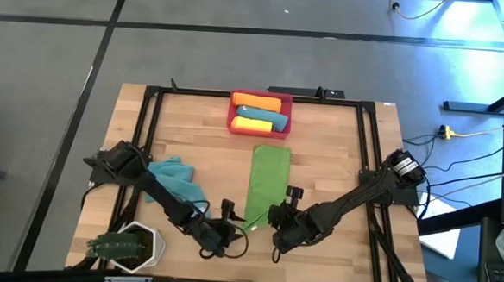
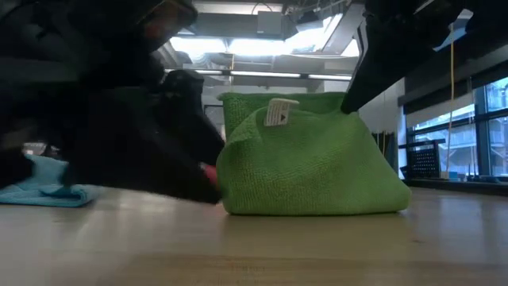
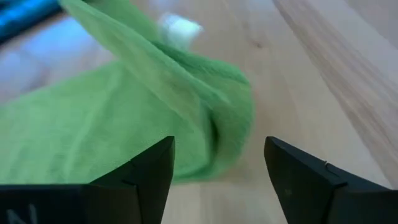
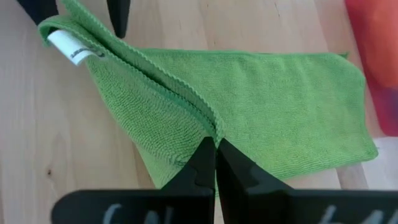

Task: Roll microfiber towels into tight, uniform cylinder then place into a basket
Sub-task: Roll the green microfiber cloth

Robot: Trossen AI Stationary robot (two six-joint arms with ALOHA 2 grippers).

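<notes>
A green microfiber towel (image 1: 267, 178), folded into a long strip, lies on the table in front of the red-pink basket (image 1: 283, 125). The basket holds orange, teal and yellow rolls. The strip's near end (image 2: 309, 155) is raised and doubled back, with a white tag (image 4: 73, 50) at its corner. My right gripper (image 4: 215, 158) is shut on that raised end. My left gripper (image 3: 219, 165) is open, with one finger on either side of the tagged corner (image 3: 230, 112). A teal towel (image 1: 172, 173) lies crumpled at the left. My right gripper pinches the hemmed edges (image 4: 210, 127) of the green towel's near end between its two fingers, more than one layer. It comes slanting down from the table's right. The near end is lifted and folded back, and the rest of the strip lies flat. My left gripper straddles the tagged corner, and I cannot tell whether its fingers touch it.
A white hexagonal pot with a plant (image 1: 130, 243) stands at the near left corner. A black frame (image 1: 148, 153) runs round the wooden table. Bare wood shows on both sides of the green strip and along the near edge.
</notes>
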